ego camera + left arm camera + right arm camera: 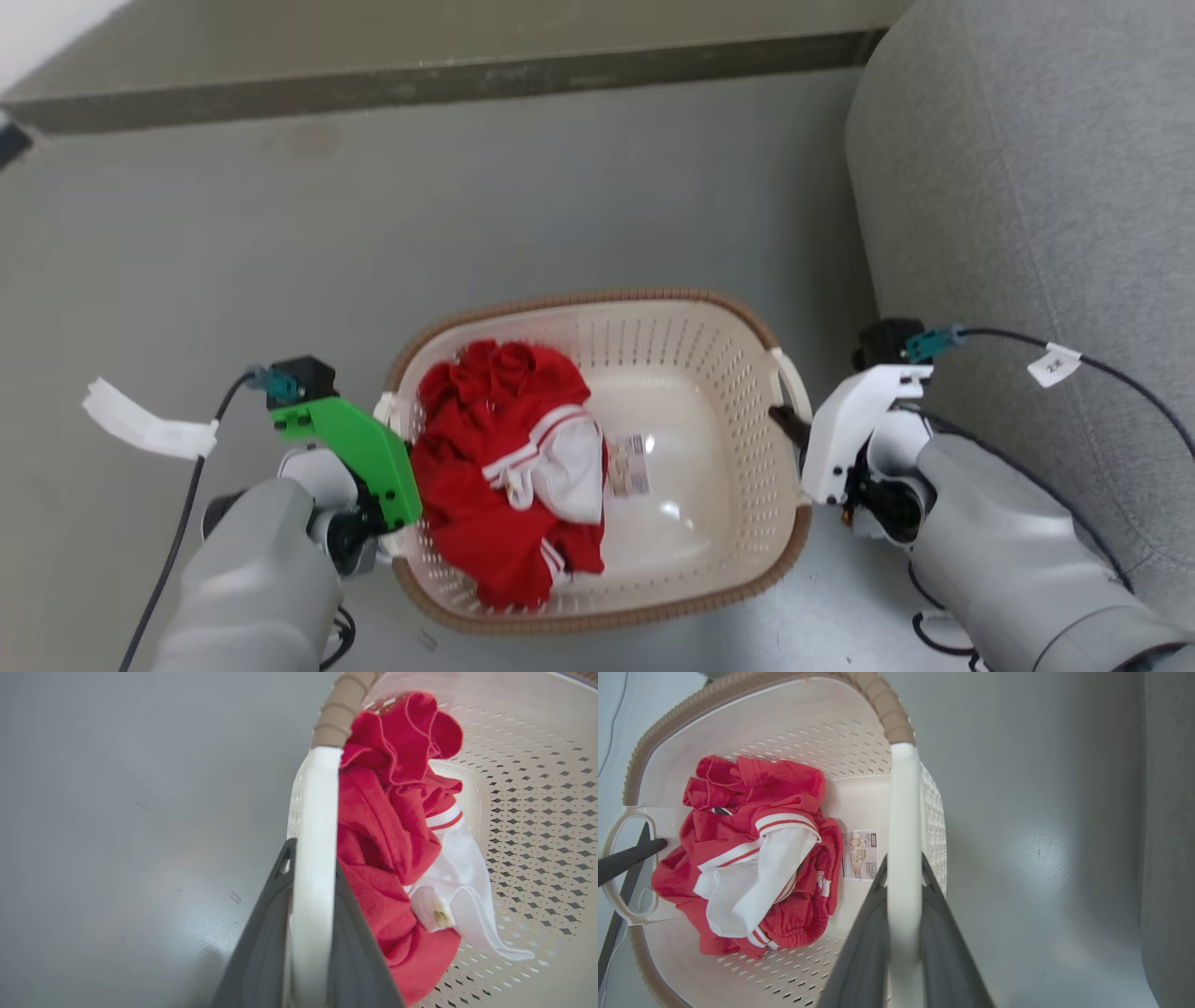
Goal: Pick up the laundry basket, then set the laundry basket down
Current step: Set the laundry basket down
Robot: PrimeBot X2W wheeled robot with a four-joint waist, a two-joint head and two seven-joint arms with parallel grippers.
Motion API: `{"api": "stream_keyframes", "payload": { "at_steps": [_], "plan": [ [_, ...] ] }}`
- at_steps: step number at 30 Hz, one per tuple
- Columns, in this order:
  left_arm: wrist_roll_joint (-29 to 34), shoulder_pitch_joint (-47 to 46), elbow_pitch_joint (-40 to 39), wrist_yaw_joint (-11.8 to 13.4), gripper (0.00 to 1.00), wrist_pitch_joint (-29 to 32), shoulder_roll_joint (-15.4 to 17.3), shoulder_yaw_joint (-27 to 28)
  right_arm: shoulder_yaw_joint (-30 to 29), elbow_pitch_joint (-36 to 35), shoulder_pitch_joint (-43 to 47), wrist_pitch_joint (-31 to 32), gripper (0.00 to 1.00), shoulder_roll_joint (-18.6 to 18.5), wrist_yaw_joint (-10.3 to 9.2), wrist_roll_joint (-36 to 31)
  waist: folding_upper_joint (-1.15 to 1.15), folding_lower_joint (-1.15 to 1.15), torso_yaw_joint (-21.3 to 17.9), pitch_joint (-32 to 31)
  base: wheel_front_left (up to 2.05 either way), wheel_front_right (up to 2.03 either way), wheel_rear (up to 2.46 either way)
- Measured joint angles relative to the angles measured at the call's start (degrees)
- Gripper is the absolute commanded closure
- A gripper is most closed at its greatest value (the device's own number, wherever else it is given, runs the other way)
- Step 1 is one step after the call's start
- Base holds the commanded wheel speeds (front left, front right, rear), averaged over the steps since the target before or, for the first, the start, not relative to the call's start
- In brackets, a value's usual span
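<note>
The basket [597, 299] sat low in the middle of the head view, between the two arms, over grey floor [523, 205]. Whether it rested on the floor or hung just above it could not be told. The left gripper [312, 858] was clamped on the left handle [316, 802], one dark finger pressed to each side of the white bar. The right gripper [903, 868] was clamped the same way on the right handle [903, 812].

A red and white garment [504, 467] lay bunched in the basket's left half, against the left wall and just inside the brown rim. A label [627, 465] lay on the bottom, just beside the garment. The right half of the bottom was bare.

Ahead of the basket, open floor ran to a dark strip [448, 84] along the foot of the wall. To the left the floor was open too, apart from a black cable [187, 495] with a white tag [140, 425] beside the left arm. To the right room was tight: a grey sofa [1027, 187] rose near the right handle, and the right forearm lay close along its edge. A second cable [1111, 373] crossed the sofa's face.
</note>
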Motion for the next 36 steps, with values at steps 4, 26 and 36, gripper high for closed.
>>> {"api": "stream_keyframes", "payload": {
  "at_steps": [4,26,36],
  "plan": [
    [0.48,-1.84,-0.59,0.15,1.0,-1.44,-0.03,-0.01,0.35,-0.62,-1.79,-1.83,1.0,-0.66,0.0,-0.55,0.0,0.0,0.11,2.66,0.0,0.0,0.0],
    [3.31,-11.73,-2.03,2.08,1.0,-10.14,-0.32,-0.48,1.35,-0.9,-11.66,-10.55,1.0,-2.22,0.0,-3.53,0.0,0.01,0.95,20.08,0.0,0.0,0.0],
    [4.71,-14.74,-1.96,2.48,1.0,-13.19,-0.14,-0.57,1.53,-0.25,-15.01,-12.79,1.0,-2.26,0.0,-4.05,0.0,0.01,0.94,25.81,0.0,0.0,0.0]
  ]
}}
